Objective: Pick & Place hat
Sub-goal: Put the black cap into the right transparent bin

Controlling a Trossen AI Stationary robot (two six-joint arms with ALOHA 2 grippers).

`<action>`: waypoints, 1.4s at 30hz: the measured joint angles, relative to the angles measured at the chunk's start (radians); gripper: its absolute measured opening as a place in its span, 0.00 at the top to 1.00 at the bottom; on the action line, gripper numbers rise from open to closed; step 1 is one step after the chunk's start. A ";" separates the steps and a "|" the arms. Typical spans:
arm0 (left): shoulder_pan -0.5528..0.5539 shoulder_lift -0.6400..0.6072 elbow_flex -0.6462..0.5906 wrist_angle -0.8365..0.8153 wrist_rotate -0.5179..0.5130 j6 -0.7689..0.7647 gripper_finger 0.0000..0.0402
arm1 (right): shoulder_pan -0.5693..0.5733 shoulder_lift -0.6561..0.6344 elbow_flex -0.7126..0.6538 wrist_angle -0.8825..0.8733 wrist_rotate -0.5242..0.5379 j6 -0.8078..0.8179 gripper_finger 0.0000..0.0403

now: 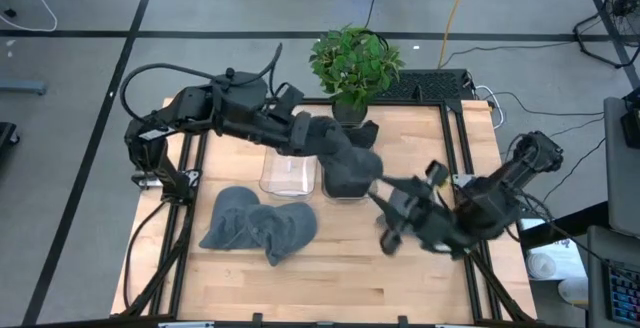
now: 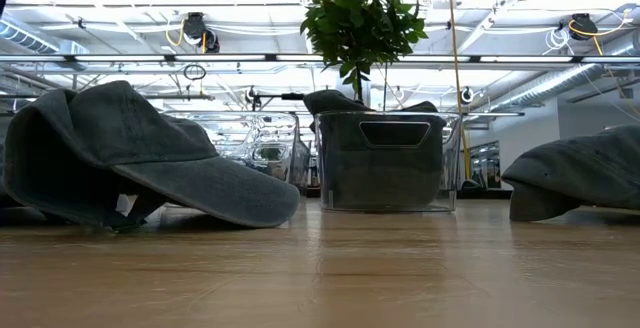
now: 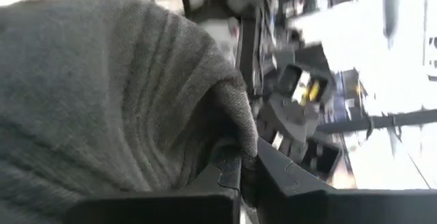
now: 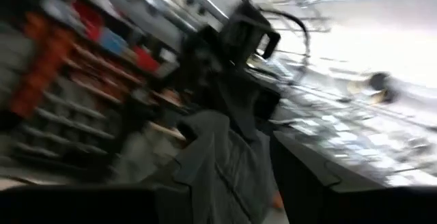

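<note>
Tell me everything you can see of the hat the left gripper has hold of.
The held hat is dark grey, soft ribbed fabric, crumpled and drooping. The left gripper is shut on a fold of it, holding it high over the right-hand clear bin; the low view shows dark cloth filling that bin. The right gripper sits just beside it; contact is unclear.

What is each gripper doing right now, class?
Left gripper: shut on the grey hat, above the clear bin.
Right gripper: part open, moving beside the held hat.
</note>
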 joint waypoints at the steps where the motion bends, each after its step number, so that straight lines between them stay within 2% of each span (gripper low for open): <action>1: 0.004 0.000 0.000 -0.017 0.050 0.000 0.98 | 0.022 0.000 0.000 -0.001 0.001 0.030 0.67; 4: 0.012 0.000 0.000 -0.070 0.192 0.018 0.98 | 0.072 -0.012 0.000 -0.004 0.064 0.097 0.67; 9: 0.003 0.000 0.000 -0.173 0.367 0.108 0.98 | 0.092 -0.052 0.000 -0.001 0.269 0.204 0.66; 15: -0.005 0.000 0.000 -0.328 0.393 0.320 0.98 | 0.103 -0.105 0.000 -0.029 0.364 0.253 0.63; 20: -0.025 0.000 0.000 -0.383 0.355 0.488 0.98 | 0.108 -0.134 0.000 -0.047 0.346 0.355 0.59; 23: -0.031 0.000 0.000 -0.401 0.333 0.552 0.98 | 0.103 -0.136 0.000 -0.104 0.212 0.541 0.59; 28: -0.030 0.000 0.000 -0.401 0.324 0.615 0.98 | 0.026 -0.134 -0.011 -0.227 -0.307 0.970 0.61; 30: -0.029 0.000 0.000 -0.402 0.330 0.623 0.98 | -0.017 -0.134 -0.015 -0.250 -0.444 1.063 0.61; 32: -0.029 0.000 0.000 -0.410 0.357 0.649 0.98 | -0.058 -0.136 -0.015 -0.304 -0.496 1.119 0.61; 37: -0.046 0.000 0.000 -0.460 0.379 0.743 0.98 | -0.172 -0.167 -0.018 -0.549 -0.529 1.284 0.58; 42: -0.090 0.000 0.000 -0.531 0.360 0.919 0.98 | -0.300 -0.194 -0.018 -0.688 -0.717 1.417 0.53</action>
